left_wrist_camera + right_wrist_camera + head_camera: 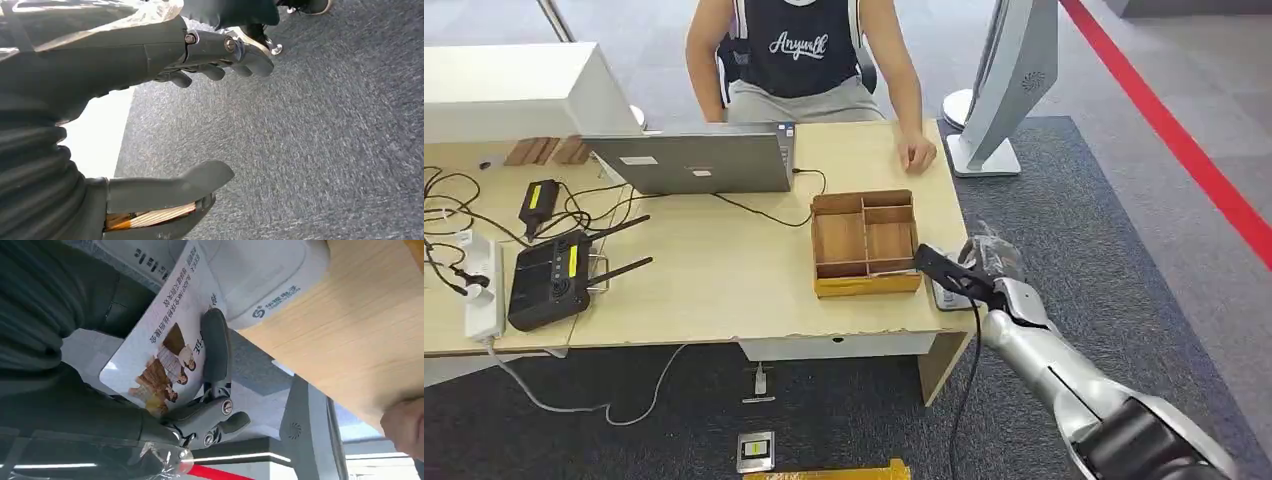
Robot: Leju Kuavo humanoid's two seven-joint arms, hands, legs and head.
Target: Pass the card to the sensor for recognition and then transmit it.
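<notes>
My right hand (990, 262) hangs at the table's right edge, just beyond the wooden tray (864, 243). In the right wrist view this hand (150, 415) pinches a white card (160, 335) printed with a picture of people and some text; a dark finger (215, 350) lies across its face. The card's far end overlaps the white sensor (260, 275), a rounded box with a logo on the table (350, 335). The sensor (948, 296) shows partly under the hand. My left hand (165, 55) hangs over grey carpet, fingers apart, holding nothing.
A person sits behind the table with a hand (916, 153) resting on its far right corner. A laptop (694, 160), a black router (552, 278) and a power strip (482, 285) with cables cover the left half. A white display stand (1009, 90) rises right of the table.
</notes>
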